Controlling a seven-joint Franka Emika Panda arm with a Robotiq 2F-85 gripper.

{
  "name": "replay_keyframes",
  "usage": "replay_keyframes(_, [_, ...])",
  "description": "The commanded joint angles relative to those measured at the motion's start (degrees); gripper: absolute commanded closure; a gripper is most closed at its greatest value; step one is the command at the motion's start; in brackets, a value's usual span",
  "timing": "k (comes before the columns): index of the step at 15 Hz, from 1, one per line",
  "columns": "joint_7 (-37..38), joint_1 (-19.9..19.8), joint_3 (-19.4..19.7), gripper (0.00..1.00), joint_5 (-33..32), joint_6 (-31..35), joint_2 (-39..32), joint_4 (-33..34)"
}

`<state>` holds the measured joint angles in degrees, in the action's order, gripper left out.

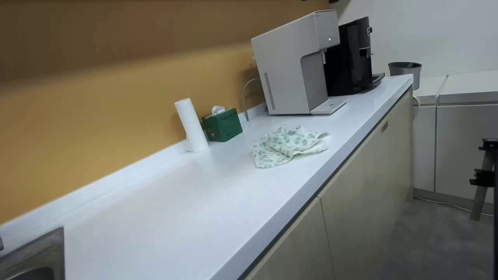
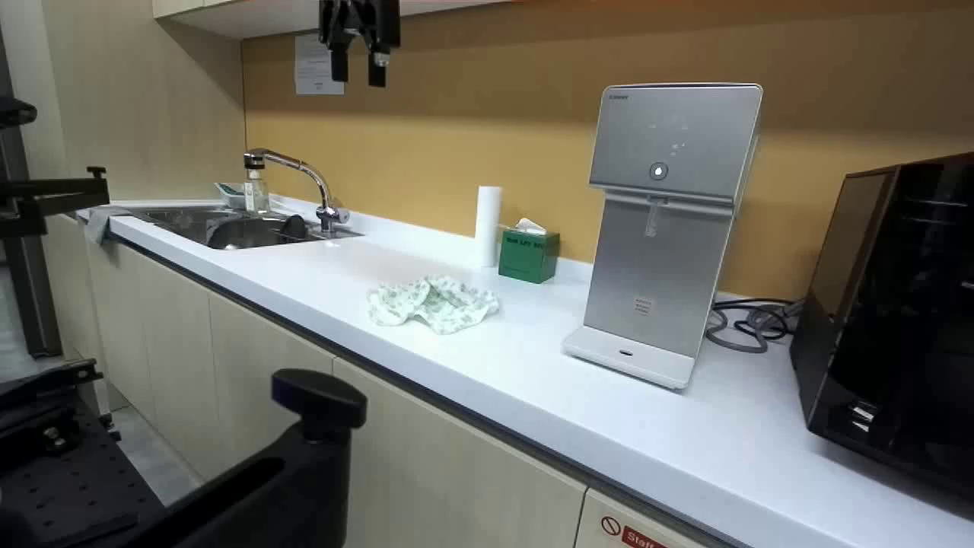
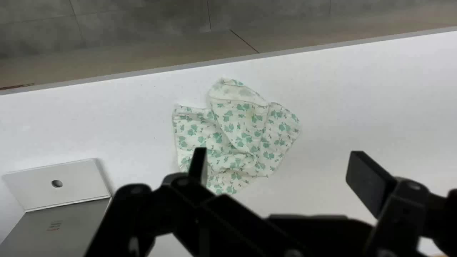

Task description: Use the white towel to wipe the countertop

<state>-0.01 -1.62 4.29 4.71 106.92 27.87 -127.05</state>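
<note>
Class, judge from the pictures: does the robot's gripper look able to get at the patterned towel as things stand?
Probably yes: the gripper hangs open above the countertop, and nothing shows lying over the towel or blocking the way down.

My fingers [image 3: 371, 184] are matt; whether plastic or rubber, I can't tell. I see the towel [image 3: 239, 123] as thin cloth, rough with creases, and the counter [image 3: 357, 100] as smooth with a faint sheen. The sink [image 1: 43, 249] and tap [image 2: 329, 216] look metal, the tap mirror-bright. The doors [image 2: 456, 457] are matt wood grain, the dispenser [image 2: 660, 266] has a satin, metal-like front, the machine [image 2: 898, 320] is glossy. The roll [image 2: 488, 228] is paper; the box [image 2: 525, 259] looks smooth and matt.
</note>
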Motion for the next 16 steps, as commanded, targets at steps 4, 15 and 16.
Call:
replay_keyframes(4, [-0.17, -0.41, -0.31, 0.00, 0.17, -0.02, -0.07, 0.15])
replay_keyframes(15, [0.93, -0.59, -1.98, 0.00, -2.29, 4.91, -2.98, 0.12])
replay_keyframes(16, [1.22, -0.69, -2.48, 0.00, -3.26, 6.35, -4.24, 0.20])
